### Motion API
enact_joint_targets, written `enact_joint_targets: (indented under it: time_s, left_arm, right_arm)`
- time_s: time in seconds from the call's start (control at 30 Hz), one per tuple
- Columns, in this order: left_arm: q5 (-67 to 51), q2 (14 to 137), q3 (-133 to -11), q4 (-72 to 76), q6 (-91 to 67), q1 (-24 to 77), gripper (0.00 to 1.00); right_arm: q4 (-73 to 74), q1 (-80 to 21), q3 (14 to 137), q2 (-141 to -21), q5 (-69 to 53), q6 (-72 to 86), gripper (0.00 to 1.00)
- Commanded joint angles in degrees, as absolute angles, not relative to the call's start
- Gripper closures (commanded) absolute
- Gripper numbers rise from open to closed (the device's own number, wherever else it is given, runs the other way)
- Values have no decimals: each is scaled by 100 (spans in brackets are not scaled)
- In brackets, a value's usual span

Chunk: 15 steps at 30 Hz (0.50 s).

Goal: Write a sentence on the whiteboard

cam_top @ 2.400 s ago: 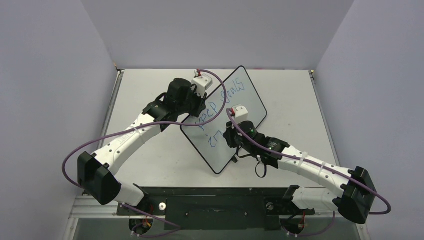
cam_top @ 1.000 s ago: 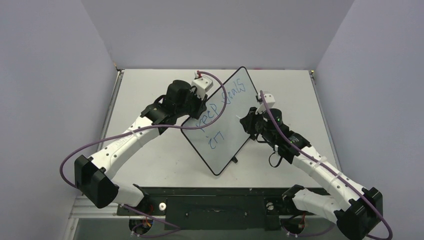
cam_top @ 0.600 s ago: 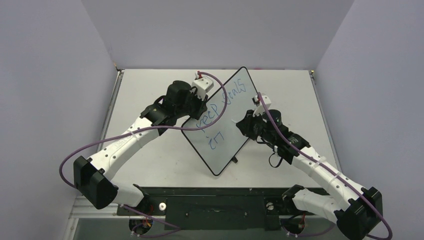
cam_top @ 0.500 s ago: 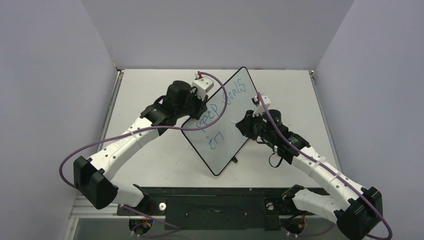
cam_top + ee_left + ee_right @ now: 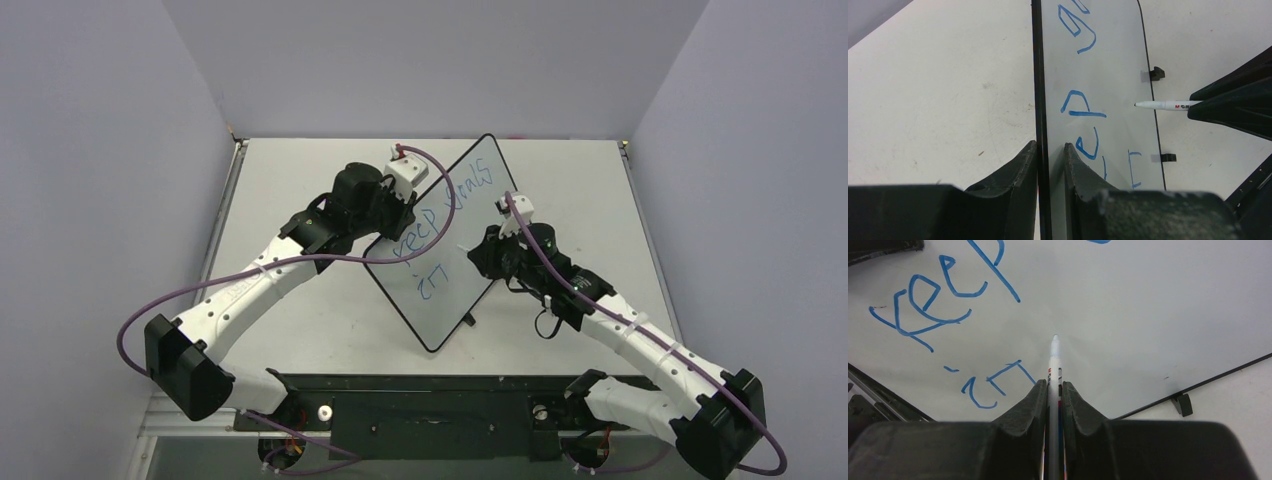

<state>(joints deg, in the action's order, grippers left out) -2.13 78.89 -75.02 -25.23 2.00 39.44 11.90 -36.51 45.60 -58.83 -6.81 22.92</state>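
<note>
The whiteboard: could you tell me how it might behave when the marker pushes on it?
The whiteboard probably stays stiff: it looks flat though the left fingers pinch only its rim. Its glossy face looks slippery, so the marker might skid.

Blue lettering (image 5: 445, 212) "keep goals", whiteboard (image 5: 440, 315)

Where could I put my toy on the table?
The table is bare at its far right corner, past the right gripper, and in front, left of the whiteboard. It's crowded mid-table, where the left gripper grips the board.
</note>
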Motion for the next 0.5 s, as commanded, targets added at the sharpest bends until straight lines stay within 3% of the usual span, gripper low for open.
enact_joint_targets:
  time_s: [0.0, 0.47]
  left_arm:
    - [-538, 7847, -7310, -3120, 413, 4165, 100]
    - [-546, 7818, -7254, -3112, 393, 4212, 100]
  right_arm:
    - [978, -3723, 4447, -5885, -427, 2193, 100]
    - [935, -3695, 4578, -6103, -42, 2265, 100]
